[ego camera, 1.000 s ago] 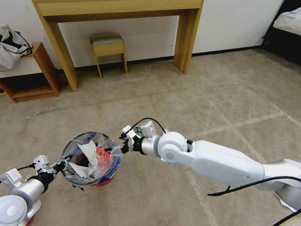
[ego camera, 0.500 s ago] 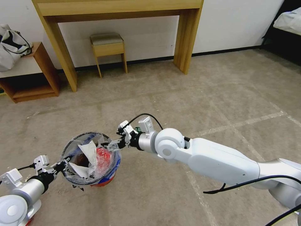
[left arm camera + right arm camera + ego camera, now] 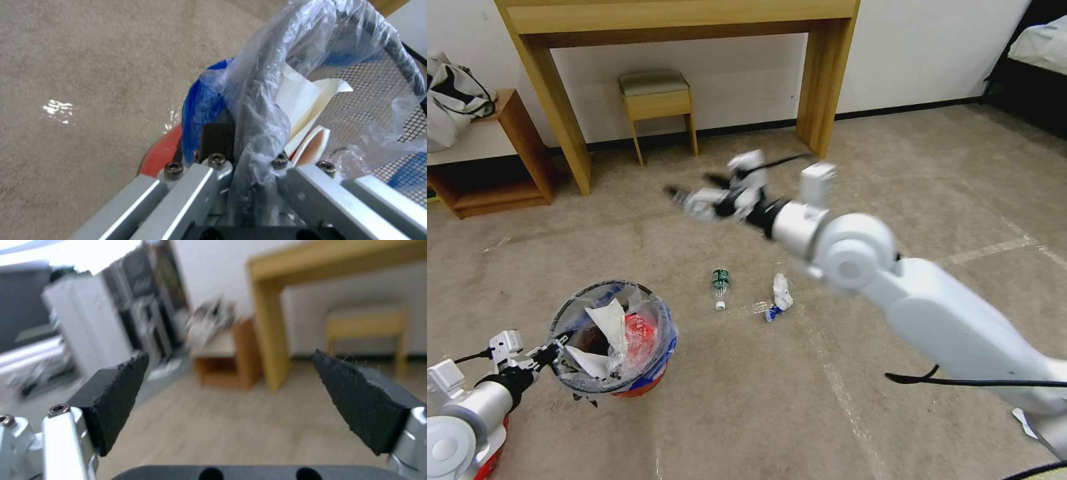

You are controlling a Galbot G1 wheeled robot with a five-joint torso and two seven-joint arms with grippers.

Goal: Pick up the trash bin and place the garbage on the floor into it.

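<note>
The trash bin [image 3: 664, 353], red at the base with a clear-and-blue liner, holds white paper and red wrappers at the lower left. My left gripper [image 3: 552, 349] is shut on its near rim; in the left wrist view the fingers [image 3: 213, 173] clamp the plastic-wrapped rim [image 3: 262, 86]. My right gripper [image 3: 690, 189] hangs high above the floor, well beyond the bin, open with nothing between its black pads [image 3: 118, 393]. Garbage lies on the carpet: a small green-labelled bottle [image 3: 720, 285] and crumpled white paper [image 3: 781, 291] with a blue scrap beside it.
A wooden desk leg [image 3: 822, 87], a small stool [image 3: 658, 100] and a low shelf [image 3: 500, 167] with a bag stand along the far wall. A bed [image 3: 1044, 47] is at the far right. Whitish tape lines [image 3: 980, 252] cross the floor.
My right gripper has left the bin's far rim and swung up and away toward the desk. The bottle and paper now show on the floor. The bin sits slightly further left.
</note>
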